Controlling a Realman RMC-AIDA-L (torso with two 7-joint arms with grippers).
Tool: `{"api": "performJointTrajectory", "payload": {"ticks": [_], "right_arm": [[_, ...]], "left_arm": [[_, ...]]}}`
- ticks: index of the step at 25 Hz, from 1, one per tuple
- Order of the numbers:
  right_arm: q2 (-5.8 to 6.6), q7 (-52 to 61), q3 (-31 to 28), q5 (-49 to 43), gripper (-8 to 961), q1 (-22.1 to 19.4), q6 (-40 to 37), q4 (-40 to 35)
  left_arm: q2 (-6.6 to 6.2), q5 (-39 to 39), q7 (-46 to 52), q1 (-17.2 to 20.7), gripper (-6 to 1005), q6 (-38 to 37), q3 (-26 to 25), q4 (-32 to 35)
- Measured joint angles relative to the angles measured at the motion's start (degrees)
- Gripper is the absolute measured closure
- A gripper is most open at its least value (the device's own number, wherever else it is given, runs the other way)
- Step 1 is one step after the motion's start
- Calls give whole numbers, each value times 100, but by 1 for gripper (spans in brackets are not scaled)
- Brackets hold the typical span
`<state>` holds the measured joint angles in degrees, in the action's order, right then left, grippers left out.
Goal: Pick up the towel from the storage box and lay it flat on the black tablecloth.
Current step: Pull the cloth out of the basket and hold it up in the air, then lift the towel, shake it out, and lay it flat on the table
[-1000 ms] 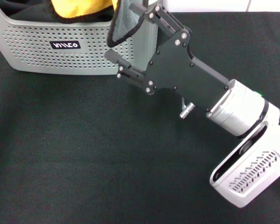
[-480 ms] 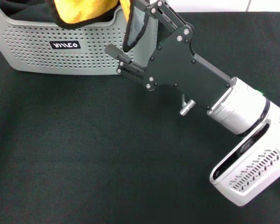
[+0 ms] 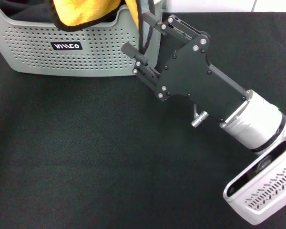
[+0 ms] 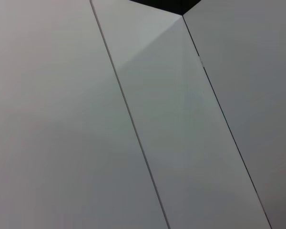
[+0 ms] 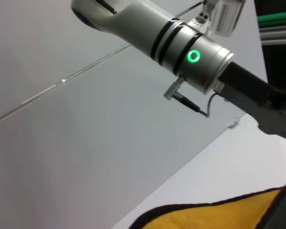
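**Gripper closing on the towel, lift out of the box still to come**

Black tablecloth [image 3: 76, 167] covers the whole worktop nearest the robot, and nothing lies on the wide stretch in front. Over its right side the right arm reaches forward, and the right tool [image 3: 144, 34] sits at the near right corner of the storage box [image 3: 62, 52]. Its fingers are closing on a hanging fold of the towel [image 3: 83, 12], with the black-edged hem running down between them. Most of the orange-yellow cloth is bunched above the rim of the box at the far edge of the worktop, and how much of it remains inside cannot be seen. In the right wrist view a strip of the same cloth shows, with the left arm's silver wrist above it against a white wall. The left tool is visible only in the right wrist view.

To do this step well, the lift probably needs to go high enough for the trailing corner to clear the rim before any pull toward the open tablecloth, otherwise the box may be dragged along. A steady pinch on the hem should let the cloth hang open for spreading.
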<state>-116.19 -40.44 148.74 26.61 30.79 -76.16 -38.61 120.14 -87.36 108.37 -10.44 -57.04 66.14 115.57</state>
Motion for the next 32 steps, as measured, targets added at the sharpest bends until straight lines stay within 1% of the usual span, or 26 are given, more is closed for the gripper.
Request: {"api": "performJointTrajectory", "payload": {"ticks": [7,13,26,30,32], "right_arm": [[0,-5,-18,17,567,-101,-66,29],[0,54,-26,79,647,-108,-33,57],[0,62,-7,206,736,-124,-4,90],[0,180,-3,205,871,-127,24,94],[0,474,-3,200,938,-154,22,92]], "left_arm": [[0,0,0,-1,980,0,-12,6],[0,0,0,-2,980,0,-14,9],[0,0,0,-2,979,0,-14,9],[-1,0,-1,6,979,-8,-14,9],[-6,0,-42,48,979,-66,-14,9]]}}
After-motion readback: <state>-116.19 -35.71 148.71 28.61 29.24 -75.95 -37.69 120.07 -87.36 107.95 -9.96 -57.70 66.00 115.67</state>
